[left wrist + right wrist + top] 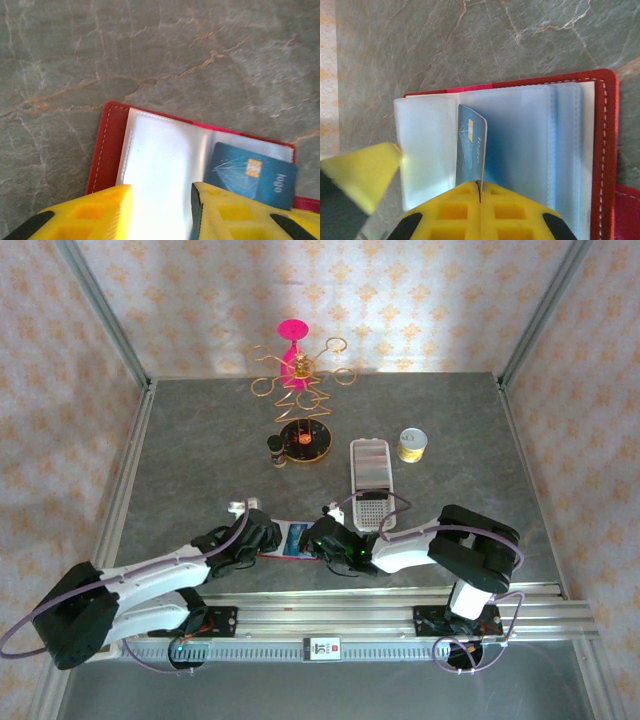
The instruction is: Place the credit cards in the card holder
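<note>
Blue credit card [471, 145], printed "logo" beside a chip, is pinched by the right gripper [480, 192] at the open red card holder [606, 150]; the left gripper [161, 194] has its jaws apart.

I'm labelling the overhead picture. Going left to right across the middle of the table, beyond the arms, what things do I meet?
bottle → black disc → tray → yellow roll
</note>
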Controlling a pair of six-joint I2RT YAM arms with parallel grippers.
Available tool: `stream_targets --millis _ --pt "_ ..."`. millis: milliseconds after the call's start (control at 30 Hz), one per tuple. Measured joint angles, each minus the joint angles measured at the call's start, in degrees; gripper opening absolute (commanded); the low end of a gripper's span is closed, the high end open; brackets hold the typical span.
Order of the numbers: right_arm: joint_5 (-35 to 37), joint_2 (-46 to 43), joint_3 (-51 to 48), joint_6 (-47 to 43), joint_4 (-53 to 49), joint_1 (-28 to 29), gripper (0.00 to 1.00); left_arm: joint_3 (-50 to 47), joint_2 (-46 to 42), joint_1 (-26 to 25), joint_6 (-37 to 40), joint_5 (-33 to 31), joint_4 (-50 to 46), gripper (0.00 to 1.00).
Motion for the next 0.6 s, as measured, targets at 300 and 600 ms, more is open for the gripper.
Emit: stream_targets --millis 300,600 --pt "-0.2 0.3 0.8 -0.5 -0.2 0.0 0.00 -1.9 -1.6 0.0 -1.2 -4.3 -1.7 0.26" --pt "-0.2 1.1 1.8 -1.1 -0.9 0.0 0.00 -1.4 4.9 0.0 -1.5 -4.9 -1.3 0.12"
